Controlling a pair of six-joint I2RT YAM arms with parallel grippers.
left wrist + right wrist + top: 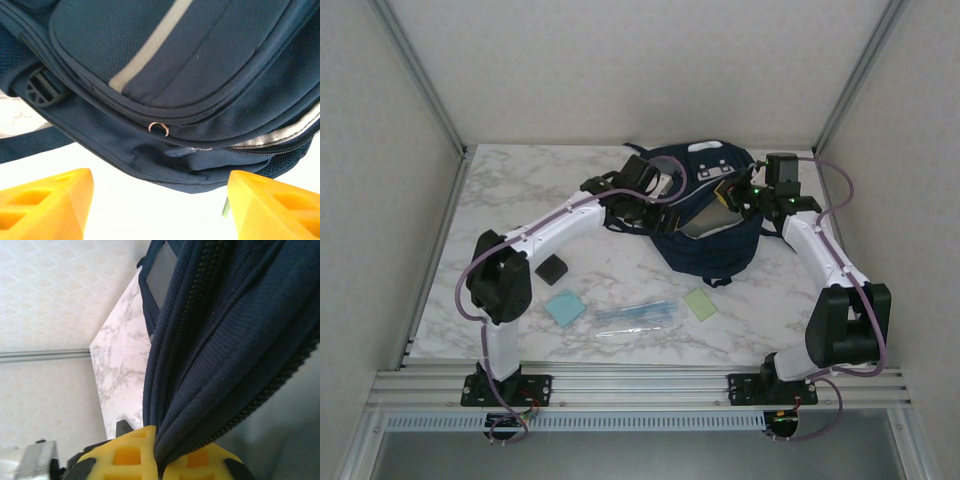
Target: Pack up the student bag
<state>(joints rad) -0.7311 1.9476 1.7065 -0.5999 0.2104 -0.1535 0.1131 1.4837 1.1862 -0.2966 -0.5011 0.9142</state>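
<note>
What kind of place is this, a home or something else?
Probably a robot test cell in a lab: white panel walls on aluminium posts enclose a marble-patterned table, and the left arm and right arm are bolted to a rail at its near edge.

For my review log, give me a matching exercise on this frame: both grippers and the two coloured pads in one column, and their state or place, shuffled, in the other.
Things:
1. left gripper
2. right gripper
3. blue pad
4. green pad

States or places:
a. on the table, right of the pens in the top view
b. open, holding nothing, facing the bag
c. on the table, left of the pens in the top view
d. shut on the bag's zipped edge

Pairs: 1-b, 2-d, 3-c, 4-a.
</note>
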